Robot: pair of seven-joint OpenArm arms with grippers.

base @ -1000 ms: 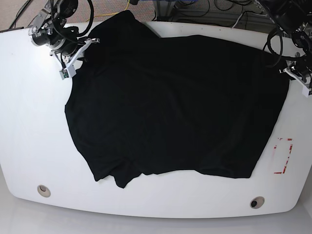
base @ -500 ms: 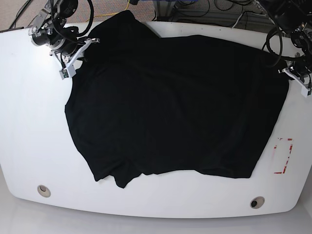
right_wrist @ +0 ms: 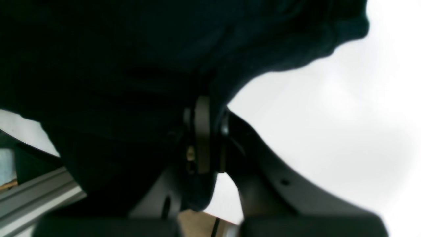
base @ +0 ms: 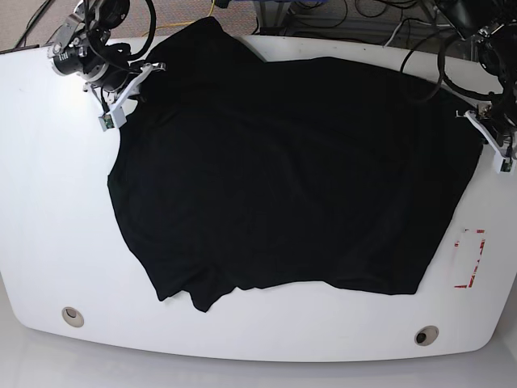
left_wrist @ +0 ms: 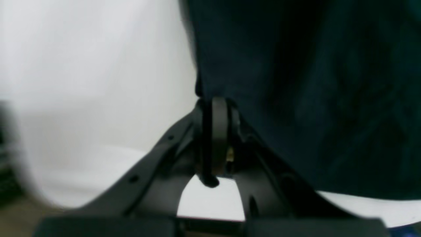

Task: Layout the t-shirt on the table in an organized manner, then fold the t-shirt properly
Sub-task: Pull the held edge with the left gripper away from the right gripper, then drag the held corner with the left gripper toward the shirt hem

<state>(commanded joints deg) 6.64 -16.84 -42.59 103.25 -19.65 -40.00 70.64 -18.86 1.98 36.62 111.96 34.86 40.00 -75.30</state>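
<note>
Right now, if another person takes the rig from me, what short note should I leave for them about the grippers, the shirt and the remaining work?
Left gripper: fingers shut on the edge of the t-shirt, at the base view's right side.
Right gripper: fingers shut on the shirt's edge too, near the far left corner.
The t-shirt lies spread wide over the table, mostly flat, with one part hanging past the far edge and a rumpled fold at the near left hem.
Done: the shirt is opened out.
Left: smooth the near hem, bring the far part onto the table, then do all the folds.
</note>
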